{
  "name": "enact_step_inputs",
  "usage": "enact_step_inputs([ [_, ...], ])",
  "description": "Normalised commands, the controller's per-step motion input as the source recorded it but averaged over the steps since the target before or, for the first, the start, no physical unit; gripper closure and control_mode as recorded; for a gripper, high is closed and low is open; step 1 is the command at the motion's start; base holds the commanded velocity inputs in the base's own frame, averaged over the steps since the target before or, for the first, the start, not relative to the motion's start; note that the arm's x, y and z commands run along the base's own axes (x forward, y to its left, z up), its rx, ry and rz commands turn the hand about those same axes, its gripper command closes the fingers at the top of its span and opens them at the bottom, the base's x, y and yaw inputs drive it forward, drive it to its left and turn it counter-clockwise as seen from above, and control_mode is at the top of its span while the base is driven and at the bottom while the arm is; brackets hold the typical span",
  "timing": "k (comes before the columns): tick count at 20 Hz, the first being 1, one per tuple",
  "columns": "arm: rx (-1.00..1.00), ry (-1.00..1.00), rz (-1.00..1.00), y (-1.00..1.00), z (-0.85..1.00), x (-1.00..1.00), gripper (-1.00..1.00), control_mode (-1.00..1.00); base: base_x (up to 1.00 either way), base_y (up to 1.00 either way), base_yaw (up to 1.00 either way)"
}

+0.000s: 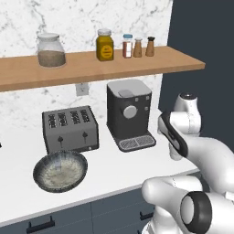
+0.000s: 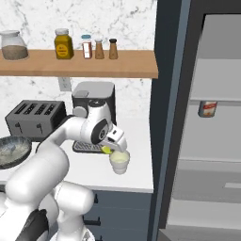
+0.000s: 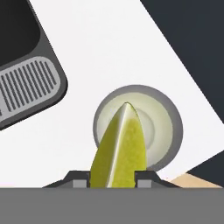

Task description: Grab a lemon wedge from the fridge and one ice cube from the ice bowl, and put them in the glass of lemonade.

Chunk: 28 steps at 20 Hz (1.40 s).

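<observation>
My gripper (image 3: 112, 178) is shut on the lemon wedge (image 3: 120, 146), a yellow-green piece pointing away from the hand. Directly beneath it stands the glass of lemonade (image 3: 159, 131), seen from above as a pale round rim on the white counter. From the right base view, the gripper (image 2: 111, 145) hovers just above and left of the glass (image 2: 119, 163), with the wedge (image 2: 107, 150) at its tip. The ice bowl (image 1: 60, 170) sits at the counter's front left, in front of the toaster. The fridge (image 2: 207, 150) stands open on the right, its pale shelves showing.
A coffee machine (image 1: 129, 114) stands just behind the glass, its drip tray (image 3: 30, 85) close by. A toaster (image 1: 70, 128) is to its left. A wooden shelf (image 1: 91, 66) above carries jars and spice bottles. A can (image 2: 207, 109) stands on a fridge shelf.
</observation>
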Motion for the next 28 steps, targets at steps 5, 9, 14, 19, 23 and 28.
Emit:
enact_step_inputs([
  [5, -0.01, 0.00, 0.00, -0.11, -0.08, 0.29, 1.00, -1.00, 0.00, 0.00, 0.00],
  [9, 0.00, 0.00, 0.00, -0.19, -0.08, 0.30, 1.00, -1.00, 0.00, 0.00, 0.00],
  [14, 0.00, 0.00, 0.00, -0.03, -0.03, 0.05, 1.00, -1.00, 0.00, 0.00, 0.00],
  [19, 0.00, 0.00, 0.00, -0.05, -0.11, 0.00, 1.00, -1.00, 0.00, 0.00, 0.00],
  [23, 0.00, 0.00, 0.00, -0.06, -0.23, 0.03, 1.00, -1.00, 0.00, 0.00, 0.00],
  [28, 0.00, 0.00, 0.00, -0.19, -0.29, 0.16, 1.00, -1.00, 0.00, 0.00, 0.00],
])
